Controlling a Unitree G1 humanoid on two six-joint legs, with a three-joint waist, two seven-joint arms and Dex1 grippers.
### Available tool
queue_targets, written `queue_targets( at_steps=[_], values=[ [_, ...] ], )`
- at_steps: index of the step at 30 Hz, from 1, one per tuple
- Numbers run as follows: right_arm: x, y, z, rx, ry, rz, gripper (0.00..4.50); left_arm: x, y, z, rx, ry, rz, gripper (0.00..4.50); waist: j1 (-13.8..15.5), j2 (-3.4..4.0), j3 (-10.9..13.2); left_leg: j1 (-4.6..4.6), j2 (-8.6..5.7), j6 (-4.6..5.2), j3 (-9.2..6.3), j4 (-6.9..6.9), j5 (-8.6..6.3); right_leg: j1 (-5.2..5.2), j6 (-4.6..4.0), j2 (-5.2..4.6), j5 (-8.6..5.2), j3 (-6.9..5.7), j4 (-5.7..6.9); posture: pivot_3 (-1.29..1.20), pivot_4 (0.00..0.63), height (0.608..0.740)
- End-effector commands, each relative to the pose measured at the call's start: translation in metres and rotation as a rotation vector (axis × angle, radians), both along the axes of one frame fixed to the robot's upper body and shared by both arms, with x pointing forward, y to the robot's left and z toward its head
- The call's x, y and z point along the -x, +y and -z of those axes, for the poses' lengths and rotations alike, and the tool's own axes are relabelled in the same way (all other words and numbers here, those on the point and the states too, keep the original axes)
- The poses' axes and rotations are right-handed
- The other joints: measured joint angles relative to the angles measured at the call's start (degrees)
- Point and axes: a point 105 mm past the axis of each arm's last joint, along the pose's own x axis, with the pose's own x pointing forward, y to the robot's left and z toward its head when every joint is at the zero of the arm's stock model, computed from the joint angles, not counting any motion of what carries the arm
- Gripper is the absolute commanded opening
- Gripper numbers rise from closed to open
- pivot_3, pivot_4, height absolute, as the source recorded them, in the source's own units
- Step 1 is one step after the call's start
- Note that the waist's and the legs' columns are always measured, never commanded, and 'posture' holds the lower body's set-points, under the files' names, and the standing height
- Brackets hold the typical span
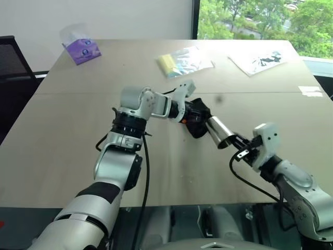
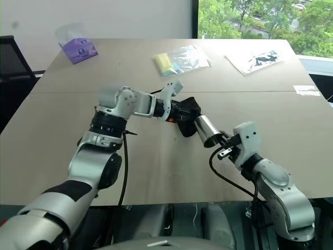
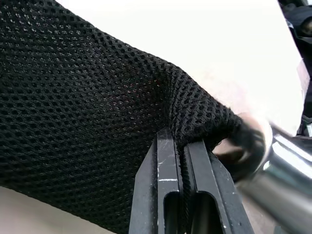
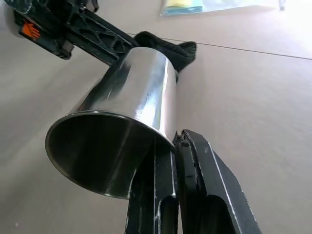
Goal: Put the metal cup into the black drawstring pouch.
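Wooden table (image 1: 62, 151), plastic bags (image 1: 184, 61) well behind; jaws pinching black drawstring pouch (image 1: 197, 121) and metal cup (image 1: 219, 132).

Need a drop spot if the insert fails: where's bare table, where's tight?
Bare: the table left of the left gripper, below the purple tissue pack; also right of the metal cup. Tight: cup against the black drawstring pouch; plastic bags along the far edge.

The left hand (image 3: 183, 161) pinches the black drawstring pouch (image 3: 87, 122) by its mesh edge; the metal cup (image 3: 282, 170) lies just beside the fingers
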Motion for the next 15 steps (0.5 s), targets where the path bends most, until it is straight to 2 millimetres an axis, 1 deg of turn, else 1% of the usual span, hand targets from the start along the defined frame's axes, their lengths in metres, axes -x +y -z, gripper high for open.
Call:
queue_targets(
  at_steps=[1,3,5,9,11,12,15],
  values=[
    [-0.002,0.011,-0.007,-0.029,-0.036,-0.065,0.02,0.005,-0.006,-0.011,0.032,-0.034,0.025,0.0,0.0,0.0,0.0,0.0,0.0,0.0,0.0,0.0,0.0,0.0,0.0,0.0,0.0,0.0,0.0,0.0,0.15,0.74],
    [-0.004,0.014,-0.002,-0.006,-0.02,-0.08,0.02,0.008,-0.008,-0.011,0.04,-0.028,0.027,0.0,-0.02,0.0,0.0,0.0,0.01,0.09,-0.03,0.0,-0.05,0.0,0.0,0.01,0.0,-0.01,0.01,0.0,0.15,0.74],
    [-0.003,0.014,0.008,0.066,-0.001,-0.104,0.02,0.009,-0.009,-0.011,0.047,-0.024,0.022,0.0,-0.05,0.0,0.0,0.0,0.01,0.1,-0.03,0.0,-0.06,0.0,0.0,0.02,0.0,-0.01,0.01,0.0,0.15,0.74],
    [-0.003,0.015,0.019,0.166,-0.006,-0.145,0.02,0.015,-0.009,-0.008,0.046,-0.012,0.016,0.0,0.03,0.0,0.0,-0.01,0.0,0.1,-0.02,0.01,-0.06,0.0,0.0,0.0,0.0,-0.03,0.0,0.0,0.15,0.74],
    [-0.003,0.015,0.018,0.212,-0.049,-0.17,0.02,0.016,-0.006,-0.005,0.043,-0.003,0.006,0.0,-0.04,0.0,0.0,-0.01,0.0,0.07,-0.02,0.01,-0.04,0.01,0.0,0.01,0.0,-0.02,0.0,0.0,0.15,0.74],
    [0.0,0.017,0.014,0.22,-0.078,-0.2,0.02,0.015,-0.004,-0.004,0.037,-0.001,-0.007,0.0,-0.09,0.0,0.0,0.0,0.0,0.04,-0.01,0.01,-0.03,0.0,0.0,0.01,0.0,-0.01,0.0,0.0,0.15,0.74],
    [0.004,0.02,0.001,0.16,-0.127,-0.219,0.02,0.014,0.001,-0.002,0.031,0.009,-0.025,0.0,-0.07,0.0,0.0,0.0,0.02,-0.06,-0.03,0.01,0.03,0.0,0.0,0.04,0.0,-0.01,0.01,0.0,0.15,0.74]
  ],
)
